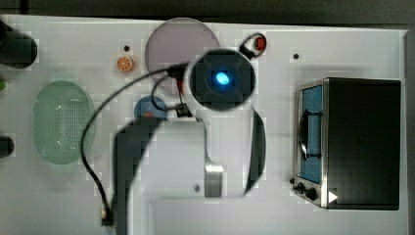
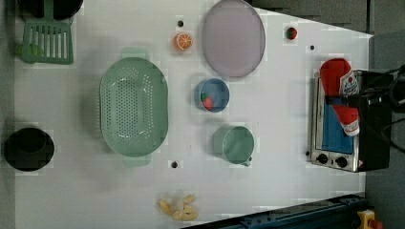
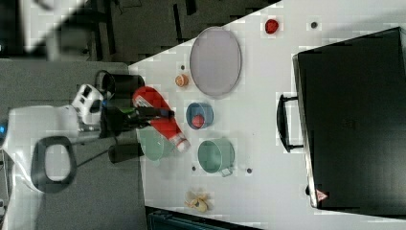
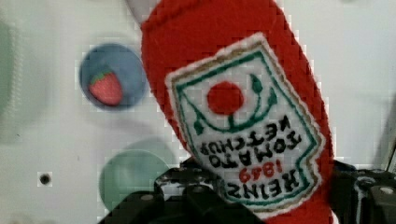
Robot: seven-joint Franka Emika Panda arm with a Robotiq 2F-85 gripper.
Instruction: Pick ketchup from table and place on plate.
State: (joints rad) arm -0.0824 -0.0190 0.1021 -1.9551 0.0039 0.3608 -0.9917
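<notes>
Gripper (image 3: 143, 113) was clamped around the ketchup (image 3: 160, 117) mid-body, holding it aloft above the counter (image 2: 277, 143), on its side, apart from the plate (image 2: 233, 38).

Robot lab, toy kitchenware table (image 2: 286, 143) (white)

Ketchup (image 3: 160, 116): red soft bottle, white cap, labelled, tilted, lifted off the tabletop (image 3: 258, 139), clamped mid-body in the claw (image 3: 158, 113). Plate (image 3: 215, 61): pale lilac-grey, round, flat on the tabletop, apart from the ketchup.
</notes>
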